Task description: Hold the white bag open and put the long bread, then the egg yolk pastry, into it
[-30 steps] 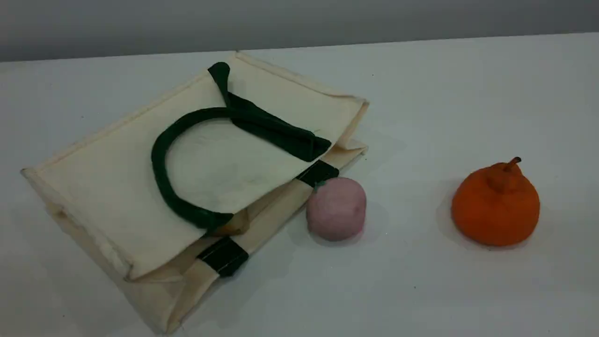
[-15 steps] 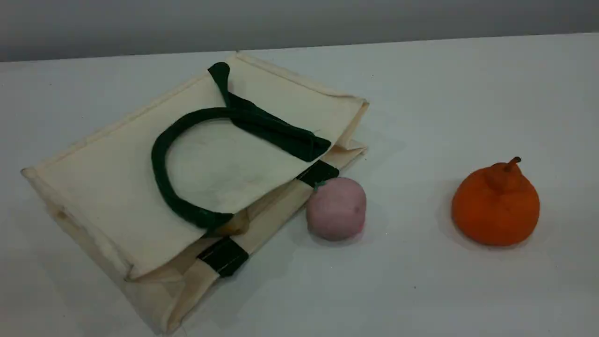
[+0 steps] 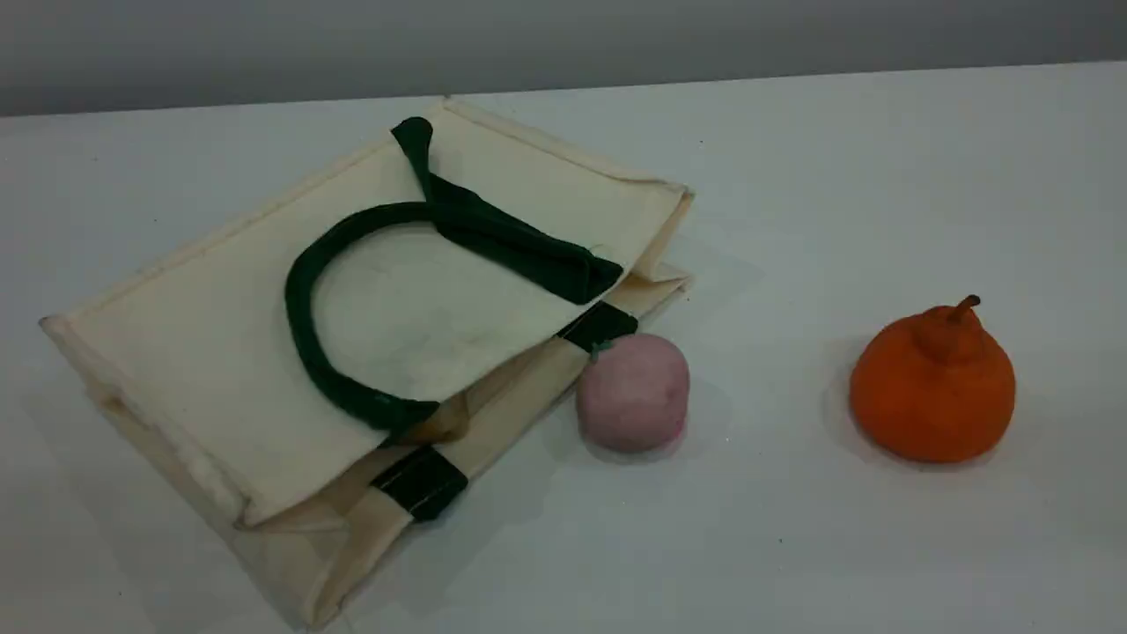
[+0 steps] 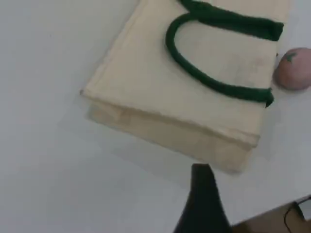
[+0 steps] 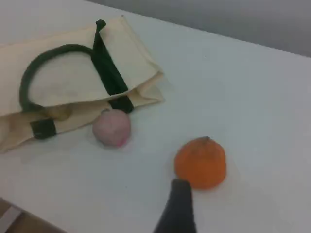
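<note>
Left gripper (image 4: pixel 201 190): one dark fingertip shows in the left wrist view. I cannot tell whether the jaws are apart or closed. It grips nothing visible. The tip is over bare tabletop (image 3: pixel 836 176), near one edge of the white bag (image 4: pixel 155 87) and clear of it.

Right gripper (image 5: pixel 178 201): one fingertip in view, no gap between the jaws to be seen, holding nothing. Directly beyond the tip is the orange stemmed fruit (image 5: pixel 200 162), near but apart. Farther out is the pink ball (image 5: pixel 112 127), and the bag lies beyond that.

The bag lies flat on its side on the tabletop, left of centre in the scene view, with its dark green handle (image 3: pixel 304 335) looped over the upper panel. The mouth faces the pink ball, which sits just beside a green tab (image 3: pixel 599 324). The fruit stands well apart to the right. A tan patch (image 3: pixel 443 428) shows in the mouth gap. Its identity is undetermined.
</note>
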Robot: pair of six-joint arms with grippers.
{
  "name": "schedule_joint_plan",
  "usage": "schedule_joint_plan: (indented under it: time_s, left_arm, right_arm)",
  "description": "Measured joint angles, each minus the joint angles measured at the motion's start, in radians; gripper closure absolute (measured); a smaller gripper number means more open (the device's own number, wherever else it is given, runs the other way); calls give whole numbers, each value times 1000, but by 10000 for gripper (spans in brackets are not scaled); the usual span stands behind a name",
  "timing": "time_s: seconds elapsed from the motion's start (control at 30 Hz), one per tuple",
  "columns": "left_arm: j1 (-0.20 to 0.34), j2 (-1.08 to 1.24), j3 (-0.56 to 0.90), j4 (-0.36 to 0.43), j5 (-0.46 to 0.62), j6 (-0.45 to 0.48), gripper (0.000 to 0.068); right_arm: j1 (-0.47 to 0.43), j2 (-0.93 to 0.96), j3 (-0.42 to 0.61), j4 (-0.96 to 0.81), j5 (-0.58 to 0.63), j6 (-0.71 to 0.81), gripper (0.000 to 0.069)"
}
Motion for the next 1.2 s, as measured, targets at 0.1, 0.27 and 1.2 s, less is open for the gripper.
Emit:
schedule_joint_plan:
  time_s: [0.1, 0.27, 1.2]
  left_arm:
    - [10, -46, 0, 0, 0, 0, 211]
    - [132, -98, -4, -2, 6, 0, 211]
    - [280, -97, -4, 0, 5, 0, 211]
  right_arm:
    - [-4, -14, 0, 1, 1, 0, 108]
    - [-96, -20, 0, 11, 1, 0, 109]
    - [-409, -20, 0, 15, 1, -1, 110]
